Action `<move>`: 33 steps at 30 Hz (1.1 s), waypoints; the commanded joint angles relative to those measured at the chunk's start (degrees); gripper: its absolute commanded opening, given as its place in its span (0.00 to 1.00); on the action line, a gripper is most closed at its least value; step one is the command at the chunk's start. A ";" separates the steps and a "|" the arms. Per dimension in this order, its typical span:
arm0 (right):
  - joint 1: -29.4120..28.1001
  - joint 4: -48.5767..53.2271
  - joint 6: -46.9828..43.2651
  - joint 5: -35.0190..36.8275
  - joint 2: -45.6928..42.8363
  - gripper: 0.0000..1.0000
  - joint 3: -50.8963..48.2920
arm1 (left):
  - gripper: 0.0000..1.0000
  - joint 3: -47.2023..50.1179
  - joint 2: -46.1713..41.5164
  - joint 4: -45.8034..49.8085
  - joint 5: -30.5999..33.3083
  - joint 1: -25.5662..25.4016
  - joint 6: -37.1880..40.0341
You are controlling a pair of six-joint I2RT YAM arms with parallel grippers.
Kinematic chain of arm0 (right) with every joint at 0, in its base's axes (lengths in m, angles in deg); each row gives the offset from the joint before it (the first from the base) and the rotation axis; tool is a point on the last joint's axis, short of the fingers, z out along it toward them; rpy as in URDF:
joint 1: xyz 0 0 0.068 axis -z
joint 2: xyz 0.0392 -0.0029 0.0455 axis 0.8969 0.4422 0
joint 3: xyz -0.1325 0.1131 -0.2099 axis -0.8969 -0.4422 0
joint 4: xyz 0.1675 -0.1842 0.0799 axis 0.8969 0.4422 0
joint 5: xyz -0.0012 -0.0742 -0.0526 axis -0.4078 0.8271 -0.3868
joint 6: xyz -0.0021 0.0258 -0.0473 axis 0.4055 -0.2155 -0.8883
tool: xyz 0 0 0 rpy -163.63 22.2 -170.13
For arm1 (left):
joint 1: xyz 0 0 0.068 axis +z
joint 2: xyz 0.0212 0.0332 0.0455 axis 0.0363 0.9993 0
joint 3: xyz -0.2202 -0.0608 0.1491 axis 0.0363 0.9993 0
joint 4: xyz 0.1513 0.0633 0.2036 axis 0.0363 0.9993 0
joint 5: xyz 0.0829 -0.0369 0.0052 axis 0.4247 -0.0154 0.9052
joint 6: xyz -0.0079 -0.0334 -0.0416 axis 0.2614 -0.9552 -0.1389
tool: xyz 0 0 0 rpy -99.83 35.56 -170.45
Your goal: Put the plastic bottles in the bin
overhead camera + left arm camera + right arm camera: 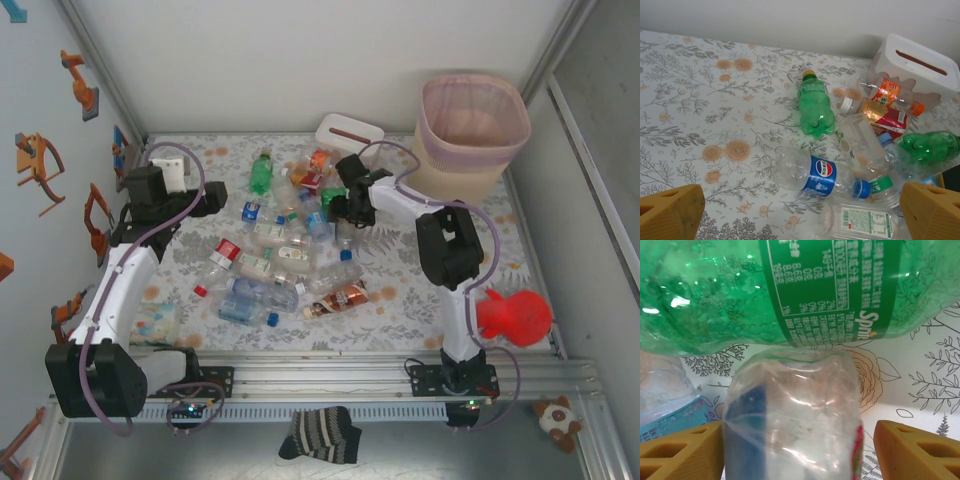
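Observation:
Several plastic bottles (285,250) lie heaped mid-table, mostly clear, some green. The beige bin (470,135) with a pink liner stands at the far right corner. My left gripper (218,200) hovers open at the heap's left edge. In its wrist view the left gripper (801,212) holds nothing, and a clear Pepsi bottle (815,175) lies just ahead, with a green bottle (815,105) beyond. My right gripper (338,205) is over the heap's far side. The right gripper (797,450) straddles a clear bottle (795,415). Its left finger touches the bottle and the right one stands apart. A green Sprite bottle (790,290) lies across just beyond.
A white tissue box (350,132) sits at the back beside the bin. A red toy (515,315) is at the near right by the right arm's base. A small packet (158,322) lies near left. A striped sock (320,435) hangs off the front rail.

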 commanded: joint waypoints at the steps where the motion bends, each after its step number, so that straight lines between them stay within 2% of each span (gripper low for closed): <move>1: -0.23 0.53 0.84 1.95 0.79 0.74 1.72 | 1.00 0.24 -0.53 0.55 -1.16 -0.30 0.50; 19: -0.22 1.50 0.18 3.93 -1.93 0.64 -0.35 | 1.00 0.16 -0.41 0.67 -0.89 -0.34 0.53; 25: -0.23 2.58 -0.77 5.30 -3.96 0.63 -0.24 | 1.00 -0.09 0.13 0.29 -2.58 -0.38 -0.34; 33: -0.15 4.39 -2.30 8.02 -8.96 0.62 -1.19 | 1.00 -0.02 -0.31 0.57 -1.55 -0.38 0.10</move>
